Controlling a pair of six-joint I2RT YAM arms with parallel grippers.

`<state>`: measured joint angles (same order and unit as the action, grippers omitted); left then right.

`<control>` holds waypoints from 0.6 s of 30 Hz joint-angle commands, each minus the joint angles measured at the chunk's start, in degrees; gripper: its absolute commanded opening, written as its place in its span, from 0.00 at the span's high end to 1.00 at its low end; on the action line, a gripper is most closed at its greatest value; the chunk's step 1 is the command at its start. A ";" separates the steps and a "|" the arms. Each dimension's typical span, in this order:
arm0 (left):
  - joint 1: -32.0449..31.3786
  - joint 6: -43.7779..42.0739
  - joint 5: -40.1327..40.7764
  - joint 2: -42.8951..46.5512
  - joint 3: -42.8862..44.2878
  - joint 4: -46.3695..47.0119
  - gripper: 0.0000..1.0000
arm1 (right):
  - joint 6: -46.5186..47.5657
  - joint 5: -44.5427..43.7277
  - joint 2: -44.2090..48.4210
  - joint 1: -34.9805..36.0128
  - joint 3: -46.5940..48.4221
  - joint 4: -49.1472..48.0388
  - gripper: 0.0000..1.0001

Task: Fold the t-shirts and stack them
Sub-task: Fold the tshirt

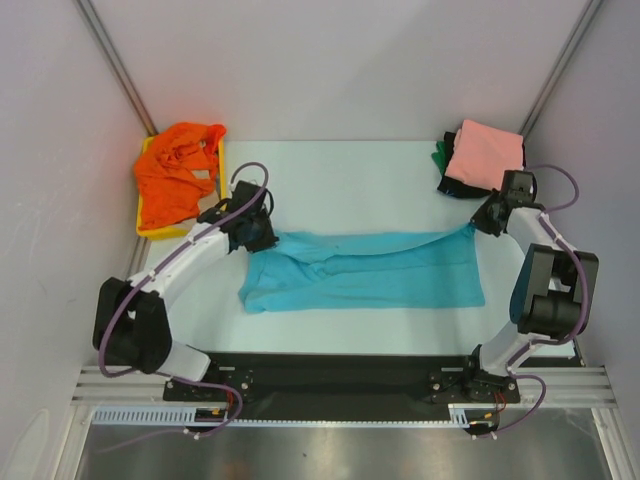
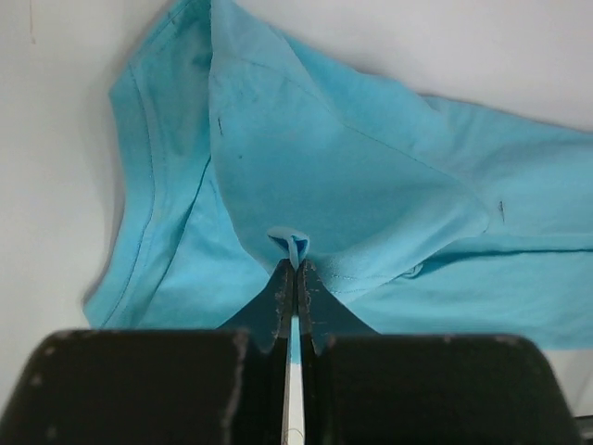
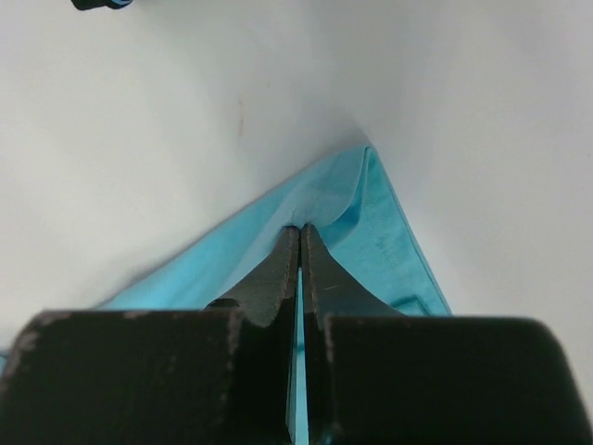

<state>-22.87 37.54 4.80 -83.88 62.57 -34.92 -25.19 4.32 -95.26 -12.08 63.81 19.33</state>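
Note:
A turquoise t-shirt (image 1: 365,270) lies stretched across the middle of the table. My left gripper (image 1: 262,236) is shut on its far left corner; the left wrist view shows a pinched fold of turquoise cloth (image 2: 295,245) between the jaws (image 2: 296,269). My right gripper (image 1: 478,224) is shut on the far right corner, with the cloth (image 3: 371,222) pulled up to the tips (image 3: 299,232). An orange t-shirt (image 1: 180,170) lies crumpled at the back left. A salmon pink t-shirt (image 1: 485,153) tops a folded stack over green (image 1: 438,155) and black cloth (image 1: 455,186) at the back right.
A shallow yellow tray (image 1: 152,230) holds the orange t-shirt at the back left corner. Grey walls and metal posts (image 1: 120,65) enclose the table. The black arm mount (image 1: 340,375) runs along the near edge.

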 commanded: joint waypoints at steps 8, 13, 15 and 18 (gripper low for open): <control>-0.24 0.43 -1.19 10.31 -3.50 -0.85 0.94 | -0.65 -1.77 6.14 -0.14 -1.76 0.35 1.00; -0.33 0.87 -4.35 14.16 -7.62 0.54 0.92 | -0.91 -2.38 6.76 -0.49 -3.87 0.09 1.00; -0.33 1.92 -7.76 15.84 -11.49 2.04 0.91 | -1.53 -2.65 6.76 -0.93 -4.83 -0.08 1.00; -0.59 2.97 -8.93 19.62 -16.15 2.57 0.90 | -1.53 -2.21 7.46 -2.07 -5.80 -0.26 1.00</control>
<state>-22.98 38.63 -0.67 -68.18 49.50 -33.56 -26.06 3.07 -90.52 -12.88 58.57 19.59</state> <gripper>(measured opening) 0.095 0.010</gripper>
